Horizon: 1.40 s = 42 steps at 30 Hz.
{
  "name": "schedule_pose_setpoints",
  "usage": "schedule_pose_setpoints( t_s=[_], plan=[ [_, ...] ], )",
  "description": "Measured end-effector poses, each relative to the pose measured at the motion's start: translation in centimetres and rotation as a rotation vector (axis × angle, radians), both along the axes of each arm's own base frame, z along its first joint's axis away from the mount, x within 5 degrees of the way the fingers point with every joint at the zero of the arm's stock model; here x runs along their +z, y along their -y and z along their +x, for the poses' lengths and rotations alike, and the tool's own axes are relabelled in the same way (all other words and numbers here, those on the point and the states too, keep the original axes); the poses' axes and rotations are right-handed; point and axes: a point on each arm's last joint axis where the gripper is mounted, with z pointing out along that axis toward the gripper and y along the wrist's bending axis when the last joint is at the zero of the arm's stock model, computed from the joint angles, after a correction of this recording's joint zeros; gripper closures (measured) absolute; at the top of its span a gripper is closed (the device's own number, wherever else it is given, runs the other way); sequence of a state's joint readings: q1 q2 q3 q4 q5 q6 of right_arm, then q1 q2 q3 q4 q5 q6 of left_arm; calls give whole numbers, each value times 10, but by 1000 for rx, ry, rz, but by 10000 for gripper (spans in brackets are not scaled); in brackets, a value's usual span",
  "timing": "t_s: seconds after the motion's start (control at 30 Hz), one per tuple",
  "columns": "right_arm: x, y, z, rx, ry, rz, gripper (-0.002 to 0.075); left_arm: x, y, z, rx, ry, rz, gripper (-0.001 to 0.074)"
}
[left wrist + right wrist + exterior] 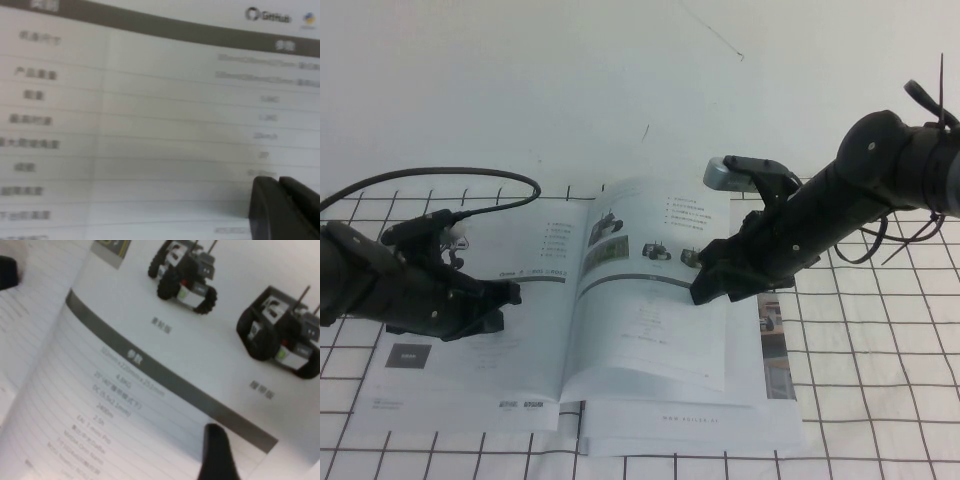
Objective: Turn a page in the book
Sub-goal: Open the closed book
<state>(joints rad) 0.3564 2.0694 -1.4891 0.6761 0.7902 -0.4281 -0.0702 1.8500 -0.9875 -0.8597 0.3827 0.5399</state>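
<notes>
The book [525,350] lies open on the gridded table. Its page [640,310] with the wheeled robots and the grey bar stands lifted and curved above the right half. My right gripper [700,285] is at this page's outer edge, open. One dark finger [215,452] lies against the printed face of the page [150,365], just below the grey bar; the other finger is hidden. My left gripper [510,295] is shut and is moving over the book's left page, where its fingertips [272,185] are at the table print of the book [150,125].
Wider white sheets [690,425] with a colour photo strip [775,345] lie under the book. A black cable [470,175] loops behind the left arm. The white table with black grid lines [880,400] extends to the right.
</notes>
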Motion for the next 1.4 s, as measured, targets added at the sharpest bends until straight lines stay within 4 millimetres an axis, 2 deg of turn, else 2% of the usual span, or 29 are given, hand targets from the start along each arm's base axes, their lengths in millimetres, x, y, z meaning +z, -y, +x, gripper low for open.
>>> schedule_pose_setpoints(
  t_s=[0.13, 0.23, 0.4, 0.53, 0.73, 1.07, 1.4],
  plan=[
    [-4, 6, 0, 29, 23, -85, 307, 22, 4, -4, -23, 60, -38, 737],
    [1, 12, 0, 38, 49, -145, 310, 38, 8, -9, -55, 89, -87, 737],
    [20, 13, 1, 37, 89, -150, 314, 42, 14, -13, -109, 75, -134, 737],
    [24, 11, 1, 12, 80, -117, 314, 42, 13, -13, -120, 90, -104, 737],
    [15, 8, 4, -50, 38, -92, 314, 32, 11, -9, -109, 78, -83, 737],
    [-27, 7, 9, -128, -89, -129, 314, 2, 10, -4, -98, 4, -67, 737],
    [-28, 9, 8, -139, -119, -146, 314, -9, 10, -2, -88, -23, -68, 737]
  ],
)
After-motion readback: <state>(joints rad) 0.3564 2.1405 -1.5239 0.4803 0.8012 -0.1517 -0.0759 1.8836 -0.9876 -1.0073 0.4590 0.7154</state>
